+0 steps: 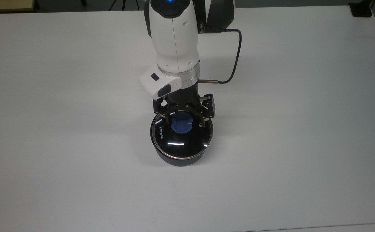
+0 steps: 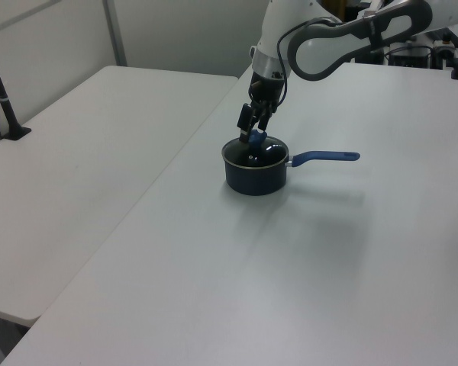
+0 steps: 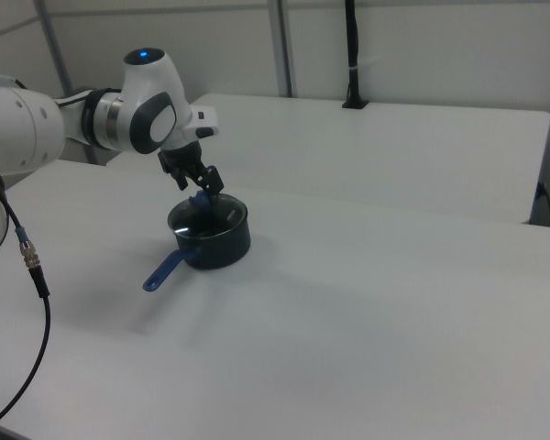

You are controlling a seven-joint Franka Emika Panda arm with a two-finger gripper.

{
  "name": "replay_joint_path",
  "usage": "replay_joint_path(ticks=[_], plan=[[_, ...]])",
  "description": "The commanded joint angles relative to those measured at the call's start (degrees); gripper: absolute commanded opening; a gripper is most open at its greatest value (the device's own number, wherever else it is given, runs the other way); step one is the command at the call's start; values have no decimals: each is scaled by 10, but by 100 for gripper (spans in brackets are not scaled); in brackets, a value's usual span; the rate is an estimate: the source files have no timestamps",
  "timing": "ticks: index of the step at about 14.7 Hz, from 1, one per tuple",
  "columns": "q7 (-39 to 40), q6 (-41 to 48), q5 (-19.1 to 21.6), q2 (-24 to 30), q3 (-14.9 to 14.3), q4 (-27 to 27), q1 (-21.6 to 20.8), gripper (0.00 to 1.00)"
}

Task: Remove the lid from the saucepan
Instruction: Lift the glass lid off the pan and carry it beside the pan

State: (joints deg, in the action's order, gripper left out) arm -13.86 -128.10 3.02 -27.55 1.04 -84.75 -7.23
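The saucepan stands upright near the middle of the white table, its dark wall showing at the near edge in the top view. In the left view the saucepan has its long blue handle pointing to the left view's right; in the right view the handle slants down toward the right view's left.

The lid sits flat on the pan's rim, white lettering near the top view's left edge of the glass. Its blue knob is at the centre.

The gripper is just over the knob, its two black fingers spread apart, one on each side of the knob; whether they touch it cannot be told. In the left view the gripper is at the knob, and likewise in the right view.

Beyond it the white arm reaches back to the table's far edge, with a dark cable looping off its wrist.
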Motion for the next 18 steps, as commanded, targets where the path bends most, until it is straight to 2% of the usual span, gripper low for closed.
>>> replay_joint_path(ticks=[1, 3, 4, 6, 11, 14, 18], plan=[[-9, -7, -19, -11, -4, 9, -5, 81], [-8, -7, -30, -12, -4, 6, -5, 74], [-6, -7, -31, -13, -4, 6, -4, 58], [0, -7, -31, -11, -7, 7, -2, 39], [31, 1, -29, 20, -10, 5, 24, 39], [96, 8, -29, 43, -9, -16, 76, 39], [203, 7, -29, 118, -9, -136, 131, 39]])
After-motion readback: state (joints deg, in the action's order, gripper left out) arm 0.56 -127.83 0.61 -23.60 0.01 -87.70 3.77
